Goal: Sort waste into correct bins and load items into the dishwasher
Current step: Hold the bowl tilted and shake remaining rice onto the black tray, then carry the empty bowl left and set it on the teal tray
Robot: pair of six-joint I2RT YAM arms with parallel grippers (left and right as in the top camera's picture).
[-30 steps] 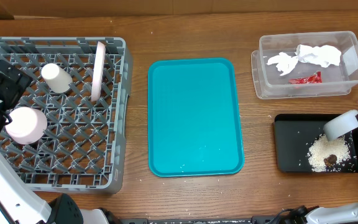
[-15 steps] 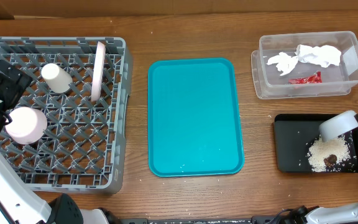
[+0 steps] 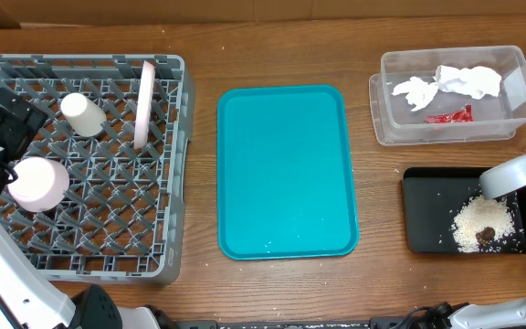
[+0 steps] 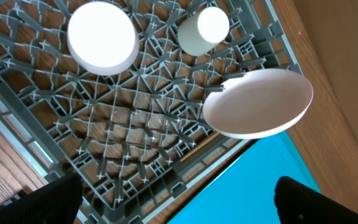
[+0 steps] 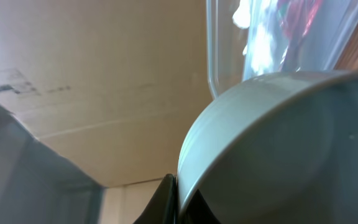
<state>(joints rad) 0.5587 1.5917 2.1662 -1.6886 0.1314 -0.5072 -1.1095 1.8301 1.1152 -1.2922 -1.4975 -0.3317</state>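
My right gripper is shut on the rim of the grey-white bowl, holding it tilted over the right end of the black tray. Rice grains with a brown lump lie in that tray. In the right wrist view the bowl fills the lower right of the frame, and one finger presses its rim. The clear tub holds tissue paper and the red wrapper. The grey rack carries the white cup, the upright plate and the upturned pink bowl. My left gripper hangs open above the rack.
The teal tray lies between the rack and the bins. A few stray rice grains sit on the wood beside the black tray. The left arm's black body covers the rack's left edge. A cardboard wall stands behind the table.
My right gripper has raised the grey-white bowl a little. The left arm has stayed still.
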